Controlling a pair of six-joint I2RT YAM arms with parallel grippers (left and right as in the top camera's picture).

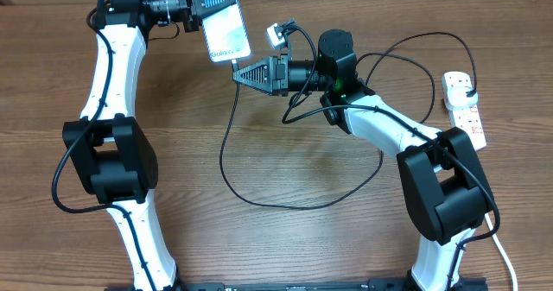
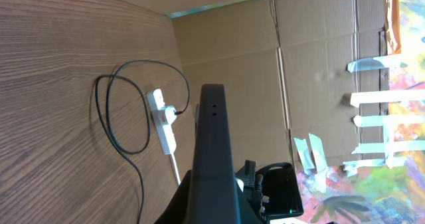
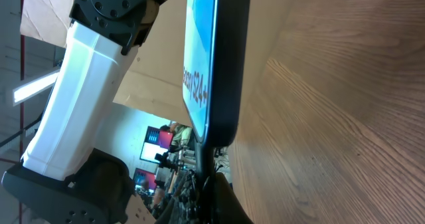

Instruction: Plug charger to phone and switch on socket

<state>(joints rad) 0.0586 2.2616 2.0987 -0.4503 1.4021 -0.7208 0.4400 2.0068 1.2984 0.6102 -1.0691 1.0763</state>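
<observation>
Plugging step: the small tip is being brought to the phone's port; the switch is judged still to come.
Phone [image 1: 226, 23]: held off the table at the far side, screen lit cyan, lower end turned toward the right arm.
Charger [image 1: 222, 148]: the black cable loops loosely over the table and rises to the phone's lower end; its other end runs off to the socket.
Tip: the right wrist view shows it right at the phone's bottom edge; whether it is seated cannot be told.
Left gripper [image 1: 212, 2]: closed on the phone's upper part, holding it steady.
Right gripper [image 1: 240, 72]: fingers drawn nearly together, apparently pinching the charger just behind its tip, pointed at the phone.
Socket [image 1: 464, 110]: a white strip at the right edge of the table [image 1: 302, 248], well apart from both grippers, with a plug in it; switch positions are too small to read.
Next move: a short, straight push along the phone's length with the tip lined up on the port, the left arm bracing against it.
</observation>
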